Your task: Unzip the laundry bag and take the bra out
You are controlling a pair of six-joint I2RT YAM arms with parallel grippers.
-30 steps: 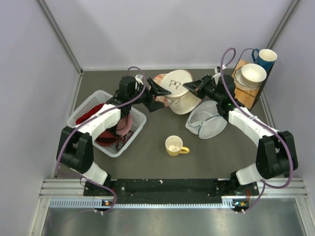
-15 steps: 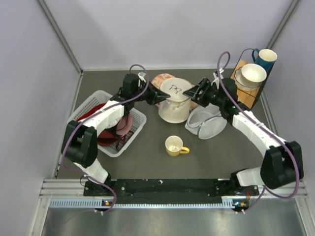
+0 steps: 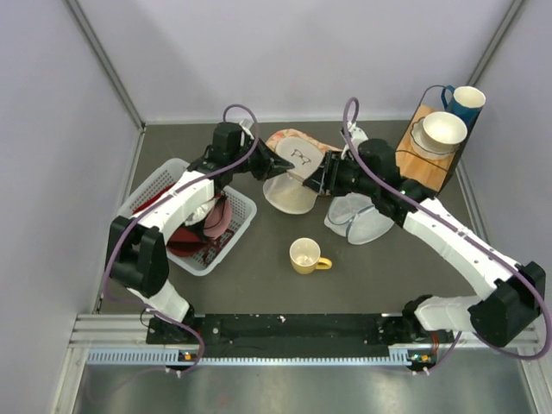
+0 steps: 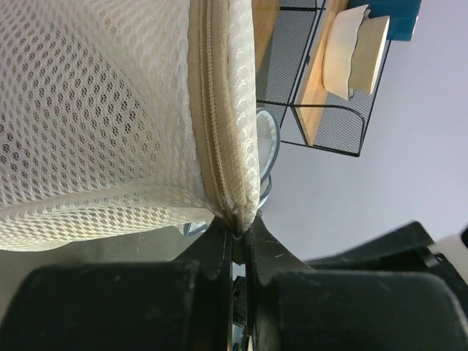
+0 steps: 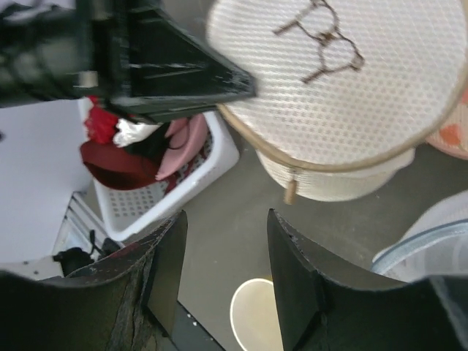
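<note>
The laundry bag (image 3: pixel 291 183) is a cream-white mesh dome with a black mark on its top, hanging tilted above the table. My left gripper (image 3: pixel 272 162) is shut on its zippered rim (image 4: pixel 223 146), pinching the seam at the fingertips (image 4: pixel 238 225). My right gripper (image 5: pixel 223 227) is open and holds nothing. It hovers just right of the bag (image 5: pixel 344 80), short of the small tan zipper pull (image 5: pixel 291 191) that dangles from the rim. In the top view the right gripper (image 3: pixel 322 178) sits against the bag's right side. The bra is hidden.
A bluish-grey mesh pouch (image 3: pixel 358 216) lies right of the bag, and a pink patterned pouch (image 3: pixel 289 138) lies behind it. A yellow mug (image 3: pixel 306 256) stands in front. A white basket (image 3: pixel 151 185) of red and pink garments is at the left. A wire rack (image 3: pixel 435 159) with a bowl and a blue mug is at the back right.
My left gripper closed on the bag's rim. My right gripper let go, opened and swung toward the front beside the bag, which now hangs tilted.
</note>
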